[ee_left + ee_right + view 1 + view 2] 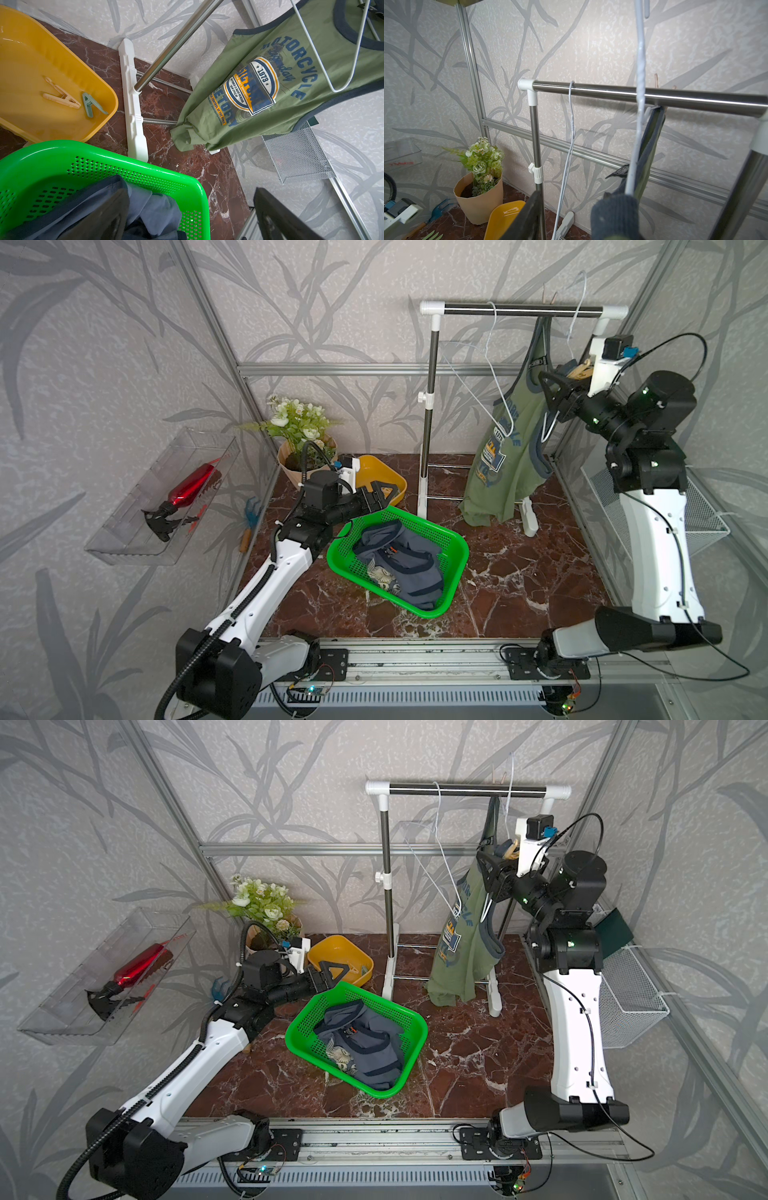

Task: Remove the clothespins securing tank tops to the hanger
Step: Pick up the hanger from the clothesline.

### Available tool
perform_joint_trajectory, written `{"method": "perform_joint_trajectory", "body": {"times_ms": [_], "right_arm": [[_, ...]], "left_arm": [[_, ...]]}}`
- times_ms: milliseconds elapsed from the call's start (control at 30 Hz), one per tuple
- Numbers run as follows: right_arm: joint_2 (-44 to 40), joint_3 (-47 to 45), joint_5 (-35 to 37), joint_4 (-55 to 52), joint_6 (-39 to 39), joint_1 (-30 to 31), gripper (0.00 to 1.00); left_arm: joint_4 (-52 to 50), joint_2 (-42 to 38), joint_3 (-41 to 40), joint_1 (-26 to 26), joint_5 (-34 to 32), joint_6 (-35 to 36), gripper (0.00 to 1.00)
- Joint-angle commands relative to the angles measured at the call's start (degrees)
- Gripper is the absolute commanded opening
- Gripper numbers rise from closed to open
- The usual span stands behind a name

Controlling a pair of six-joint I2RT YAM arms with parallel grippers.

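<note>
Down in the green perforated plastic basket [424, 523] lies the slate-blue tank top [407, 568]. Two loose clothespins [62, 97] sit in the yellow plastic tray [31, 52] by the wide-open, empty left gripper [382, 493]. The olive-green tank top [503, 464] is on a hanger lifted off the steel rail [519, 311], and a tan clothespin [656, 81] there looks left to pull. The right gripper [550, 383] is at the strap, jaws part-open; I can't tell on what.

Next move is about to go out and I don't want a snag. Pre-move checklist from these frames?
1. Left fingers open and empty: ok.
2. Blue tank top inside the green basket: ok.
3. Loose clothespins in the yellow tray: ok, two there.
4. Green tank top free of the rack bar: ok, the clothespin pins its strap to the hanger.
5. Right fingers gripping the shoulder clothespin: cannot tell.
6. Hanger wire clear of the right fingers: not ok, it hangs right beside them.
</note>
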Motion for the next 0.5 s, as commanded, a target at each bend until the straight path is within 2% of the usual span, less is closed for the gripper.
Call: {"method": "perform_joint_trajectory", "body": {"times_ms": [0,300,467], "right_arm": [[-6.73,-3.78,1.41,2.2,-1.96,0.03,0.0],[-26.12,-21.2,3.06,-4.99,-0.17,0.01,0.0],[-36.08,-28.01,1.66,-11.85,1.66,0.0,0.0]], "left_arm": [[-0.79,-1.71,2.83,-1.58,-0.55,1.38,0.95],[-0.36,-0.25,5.76,-7.55,-2.93,2.94,0.95],[-0.1,0.0,5.73,-9.74,-4.17,3.47,0.95]]}}
